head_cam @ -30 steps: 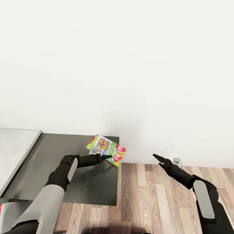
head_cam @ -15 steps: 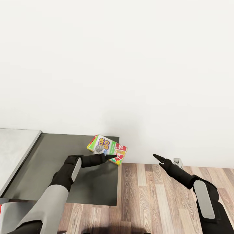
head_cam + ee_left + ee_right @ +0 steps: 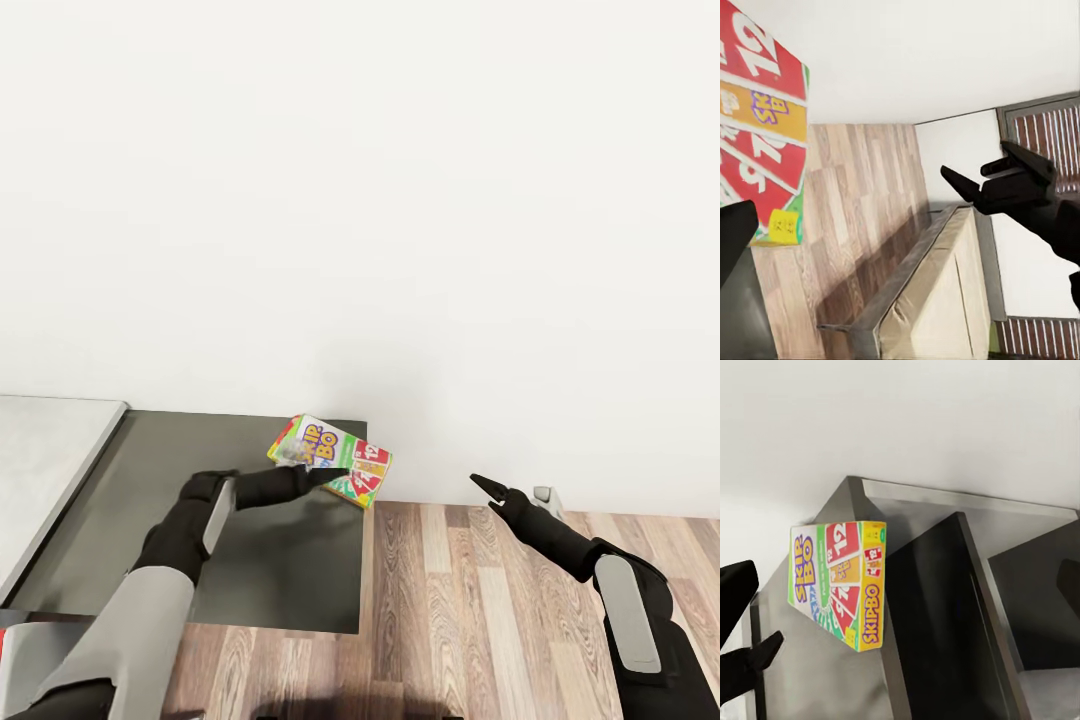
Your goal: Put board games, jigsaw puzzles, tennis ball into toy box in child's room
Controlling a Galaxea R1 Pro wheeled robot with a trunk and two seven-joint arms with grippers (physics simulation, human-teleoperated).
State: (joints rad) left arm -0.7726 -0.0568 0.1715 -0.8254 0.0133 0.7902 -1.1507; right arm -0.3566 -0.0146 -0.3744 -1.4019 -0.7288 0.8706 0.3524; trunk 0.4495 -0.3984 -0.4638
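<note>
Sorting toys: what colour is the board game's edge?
Yellow-edged board game, best in right wrist view.

A red, green and yellow-edged printed board game box (image 3: pixel 757 127) is seen above wood-plank flooring (image 3: pixel 862 217), a black gripper (image 3: pixel 971 176) opposite.

In the head view the left gripper (image 3: pixel 322 474) lies across the near edge of the board game (image 3: pixel 330 461), hiding part of its lid; the light fingertip there is blurred, so whether the fingers touch or clamp the box cannot be told. The left wrist view cuts the box (image 3: pixel 757 127) off at the frame edge, showing one corner of its print, and one dark finger (image 3: pixel 735 236) is itself cropped. The table (image 3: pixel 250 560) runs out of the head view at the left, its light grey part only partly seen. The right gripper (image 3: pixel 482 486) shows dark prongs whose gap is too small to judge. In the right wrist view its fingers (image 3: pixel 739 585) are cut by the frame edge
</note>
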